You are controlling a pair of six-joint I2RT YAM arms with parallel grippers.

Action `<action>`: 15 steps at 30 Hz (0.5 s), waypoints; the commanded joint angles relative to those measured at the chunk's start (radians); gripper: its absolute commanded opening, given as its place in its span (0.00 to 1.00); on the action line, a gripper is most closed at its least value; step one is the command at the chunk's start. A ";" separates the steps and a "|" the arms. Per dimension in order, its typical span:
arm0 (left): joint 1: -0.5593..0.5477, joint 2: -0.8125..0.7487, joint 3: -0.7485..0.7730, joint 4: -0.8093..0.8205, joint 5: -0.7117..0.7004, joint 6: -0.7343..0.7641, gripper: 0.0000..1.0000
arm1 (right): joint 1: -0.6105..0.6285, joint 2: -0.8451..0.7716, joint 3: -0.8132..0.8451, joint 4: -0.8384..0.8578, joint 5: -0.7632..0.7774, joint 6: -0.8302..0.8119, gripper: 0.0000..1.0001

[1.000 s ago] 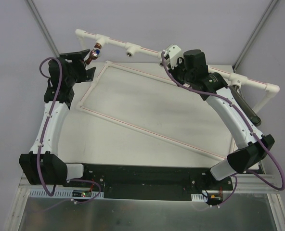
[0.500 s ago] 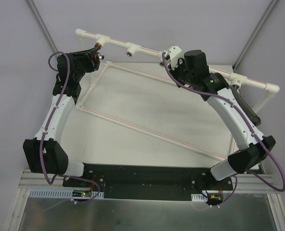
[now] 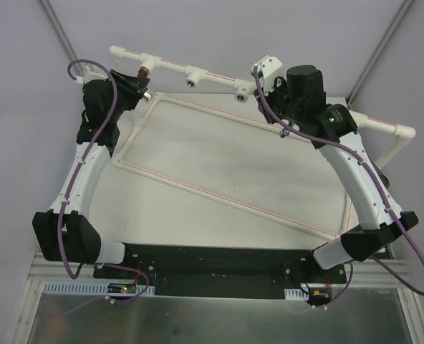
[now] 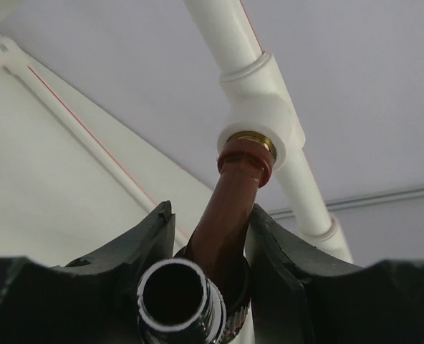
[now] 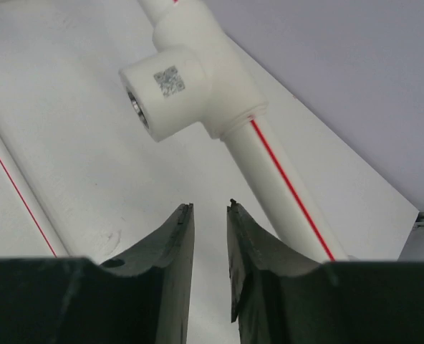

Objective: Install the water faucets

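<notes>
Left end effector (image 4: 210,215) grips the reddish-brown faucet (image 4: 233,193), its long axis running toward 1 o'clock to meet the tee socket (image 4: 258,118); right end effector (image 5: 210,211), slightly parted, holds nothing.

— What is the table (image 3: 219,154) like?
— Pale and matt, smudged grey across the middle.
— What lies on it?
— A frame (image 3: 226,199) of thin white pipe with a red line, lying flat in a long skewed rectangle. One corner sits just beside the left gripper (image 4: 208,209). From there the far side passes close under the right gripper (image 5: 209,208).
— Anything else?
— A raised pipe (image 3: 169,65) with tees, just beyond both grippers; its right end bends down toward the table. Out past the right gripper's arm there is a dark roll (image 3: 381,174), mostly hidden.
</notes>
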 commanded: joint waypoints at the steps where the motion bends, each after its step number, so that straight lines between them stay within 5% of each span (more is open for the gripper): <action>1: -0.001 -0.040 0.011 -0.152 0.025 0.575 0.00 | 0.001 -0.023 0.147 -0.050 0.000 0.024 0.41; 6: -0.024 -0.051 0.022 -0.203 0.071 0.923 0.00 | -0.015 0.005 0.244 -0.113 0.045 0.009 0.77; 15: -0.076 -0.091 0.006 -0.218 0.137 1.480 0.01 | -0.067 0.083 0.255 -0.153 -0.007 -0.031 0.82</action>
